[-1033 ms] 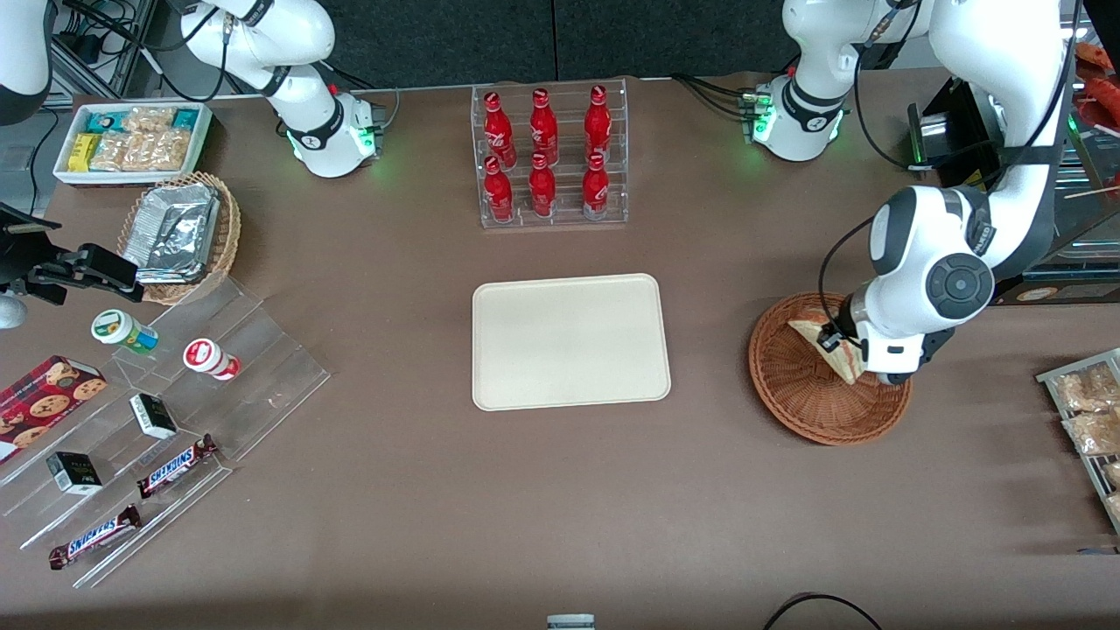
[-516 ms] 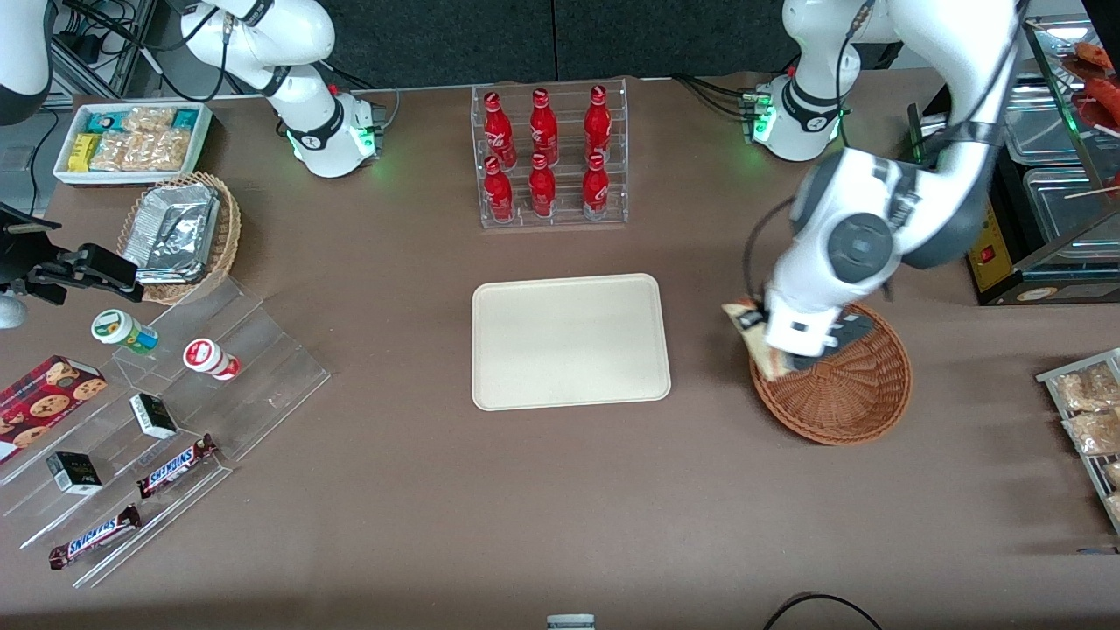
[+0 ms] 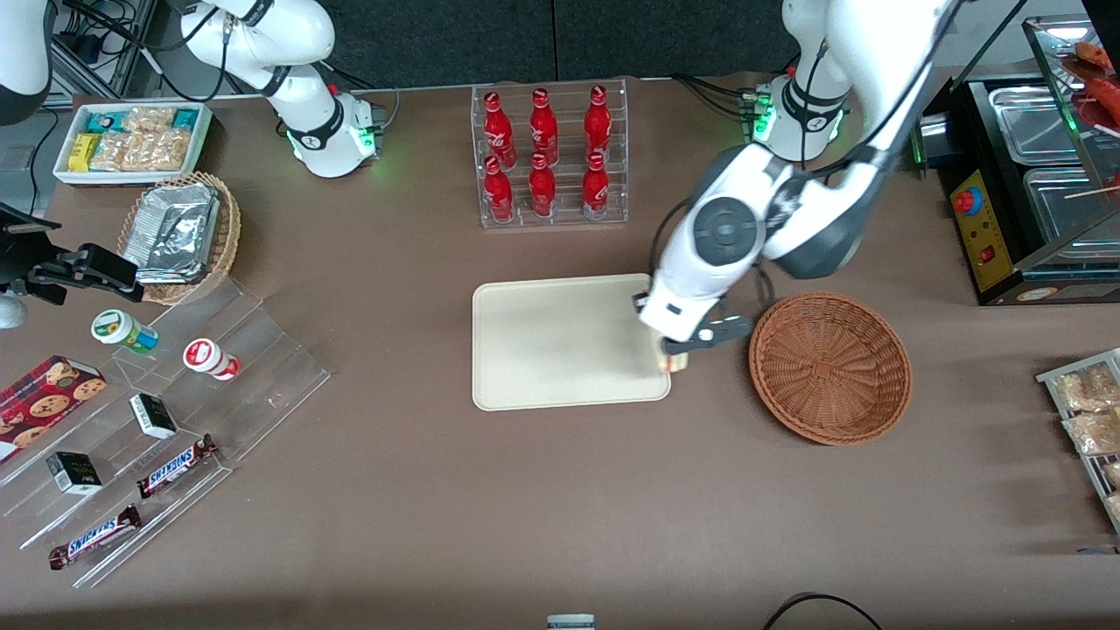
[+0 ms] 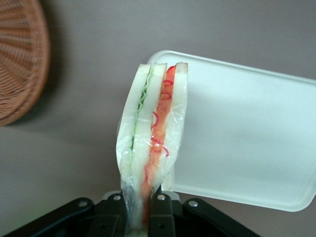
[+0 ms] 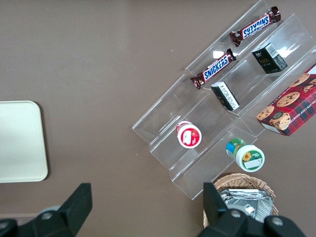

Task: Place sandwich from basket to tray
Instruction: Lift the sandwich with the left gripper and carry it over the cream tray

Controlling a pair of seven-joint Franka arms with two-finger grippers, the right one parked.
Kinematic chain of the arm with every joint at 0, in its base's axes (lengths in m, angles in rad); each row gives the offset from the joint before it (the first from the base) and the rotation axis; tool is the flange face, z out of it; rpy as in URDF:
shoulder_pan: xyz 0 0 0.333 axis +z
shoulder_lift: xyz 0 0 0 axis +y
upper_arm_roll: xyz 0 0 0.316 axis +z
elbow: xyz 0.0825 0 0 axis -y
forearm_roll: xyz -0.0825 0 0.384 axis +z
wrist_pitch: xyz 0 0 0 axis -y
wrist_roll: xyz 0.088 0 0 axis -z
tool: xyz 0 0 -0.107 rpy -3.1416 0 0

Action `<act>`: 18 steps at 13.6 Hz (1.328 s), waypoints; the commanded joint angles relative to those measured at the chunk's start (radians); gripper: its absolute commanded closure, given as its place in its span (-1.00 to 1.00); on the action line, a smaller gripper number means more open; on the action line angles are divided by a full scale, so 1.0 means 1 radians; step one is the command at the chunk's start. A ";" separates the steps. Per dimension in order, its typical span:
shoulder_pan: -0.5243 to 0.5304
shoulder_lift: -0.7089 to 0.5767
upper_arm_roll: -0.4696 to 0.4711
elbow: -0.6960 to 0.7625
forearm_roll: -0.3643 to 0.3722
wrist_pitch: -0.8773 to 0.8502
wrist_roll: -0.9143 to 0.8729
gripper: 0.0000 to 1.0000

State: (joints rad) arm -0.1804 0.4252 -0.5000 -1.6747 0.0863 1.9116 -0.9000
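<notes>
My claw [image 3: 672, 357] hangs over the edge of the cream tray [image 3: 560, 341] on the side facing the wicker basket [image 3: 829, 367], and it is clamped on the sandwich [image 4: 153, 143] — I see the black fingers [image 4: 160, 210] pinching the wrapped wedge at its lower end. On the wrist camera the sandwich stands up from the fingers, its cut edge toward the lens: white bread layers with a green strip and a red-orange strip, all under clear film. It is held above the tray's corner [image 4: 237, 133] and the brown table [image 3: 525, 507], clear of both. The basket [image 4: 19, 59] sits just beside the tray, apart from it. From the front the arm hides most of the sandwich — only a pale bit shows under the claw.
</notes>
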 commanded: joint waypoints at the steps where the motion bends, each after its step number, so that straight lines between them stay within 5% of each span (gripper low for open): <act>1: -0.076 0.105 -0.002 0.105 0.046 -0.011 -0.014 1.00; 8: -0.241 0.303 0.006 0.288 0.162 -0.009 -0.092 1.00; 18: -0.274 0.429 0.008 0.368 0.262 -0.008 -0.183 1.00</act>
State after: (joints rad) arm -0.4374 0.8375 -0.4959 -1.3433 0.3245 1.9184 -1.0576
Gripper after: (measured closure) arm 0.846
